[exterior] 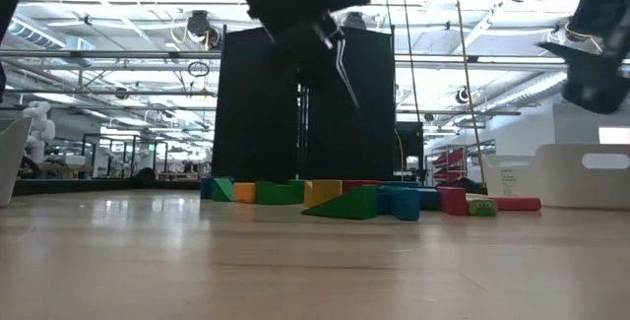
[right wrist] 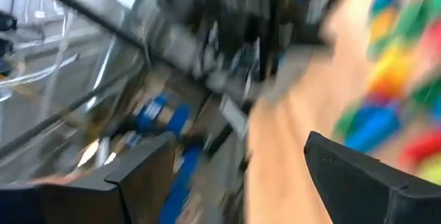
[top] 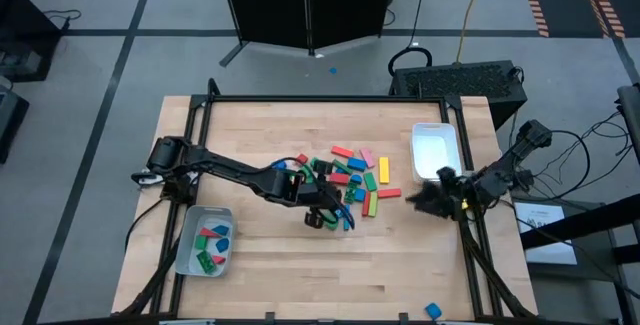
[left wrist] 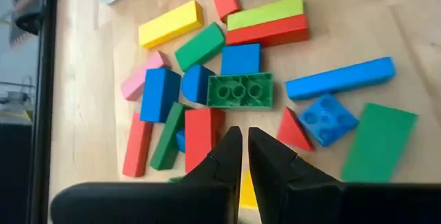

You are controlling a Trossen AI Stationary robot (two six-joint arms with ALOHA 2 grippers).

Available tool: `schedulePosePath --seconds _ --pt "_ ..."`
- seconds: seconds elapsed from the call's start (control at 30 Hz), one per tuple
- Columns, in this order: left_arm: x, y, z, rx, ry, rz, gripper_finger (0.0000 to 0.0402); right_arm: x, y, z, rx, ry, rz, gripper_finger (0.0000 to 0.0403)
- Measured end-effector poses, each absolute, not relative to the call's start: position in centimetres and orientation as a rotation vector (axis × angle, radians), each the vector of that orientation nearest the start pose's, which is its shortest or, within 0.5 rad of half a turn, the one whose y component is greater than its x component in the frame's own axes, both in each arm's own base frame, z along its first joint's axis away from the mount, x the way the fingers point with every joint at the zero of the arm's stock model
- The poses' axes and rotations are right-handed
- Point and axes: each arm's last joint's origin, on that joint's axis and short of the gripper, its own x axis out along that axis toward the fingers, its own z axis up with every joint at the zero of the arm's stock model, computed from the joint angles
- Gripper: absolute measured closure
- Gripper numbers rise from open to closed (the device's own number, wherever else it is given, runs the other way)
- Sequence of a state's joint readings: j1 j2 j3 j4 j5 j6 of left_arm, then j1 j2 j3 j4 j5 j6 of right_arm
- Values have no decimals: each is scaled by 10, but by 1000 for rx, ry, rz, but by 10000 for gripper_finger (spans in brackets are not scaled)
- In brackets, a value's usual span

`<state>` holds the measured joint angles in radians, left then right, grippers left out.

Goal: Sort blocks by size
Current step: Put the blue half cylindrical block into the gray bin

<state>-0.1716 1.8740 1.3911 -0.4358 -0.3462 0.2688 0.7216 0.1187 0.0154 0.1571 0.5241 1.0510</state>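
The left gripper [left wrist: 242, 145] hangs above the pile of blocks [top: 350, 177] in the middle of the bench [top: 270, 130], and its jaws are pinched tight together with nothing between them. The right gripper [top: 432, 199] moves quickly at the right side of the bench near the white tray [top: 437, 151], with its jaws spread wide and empty. The blocks could get pushed around if the tight jaws drop into the pile, because the pieces lie so close that many touch. The jaws need to spread first, or they will knock a block away and not pick it up. The blocks are red, green, blue, yellow and pink. Some are long bars, some are short and chunky, and a green brick [left wrist: 240, 90] has round studs on top. A few blocks already lie in the grey tray [top: 186, 253] near the left arm.
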Motion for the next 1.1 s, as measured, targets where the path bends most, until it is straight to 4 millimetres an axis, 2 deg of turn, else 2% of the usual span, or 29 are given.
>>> schedulePosePath --seconds 0.17,0.27,0.43,0.57,0.67,0.73,0.87,1.0,1.1 --pt "394 -66 237 484 988 27 370 88 69 163 1312 413 347 90" --pt "391 -71 245 454 1020 39 370 93 78 168 1337 620 334 90" --pt "383 -78 251 367 1083 82 370 114 98 204 1122 794 222 90" --pt "376 -86 249 316 1130 103 370 132 126 237 916 968 152 90" --pt "371 -92 249 304 1153 106 370 140 151 246 761 1188 120 90" --pt "369 -98 249 290 1160 109 370 145 171 249 725 1275 110 90" --pt "366 -109 249 256 1152 115 370 155 212 243 782 1410 136 96" --pt "363 -119 249 253 1147 103 370 155 239 220 815 1505 57 124" --pt "361 -124 249 261 1145 90 370 150 252 201 811 1578 -21 146"
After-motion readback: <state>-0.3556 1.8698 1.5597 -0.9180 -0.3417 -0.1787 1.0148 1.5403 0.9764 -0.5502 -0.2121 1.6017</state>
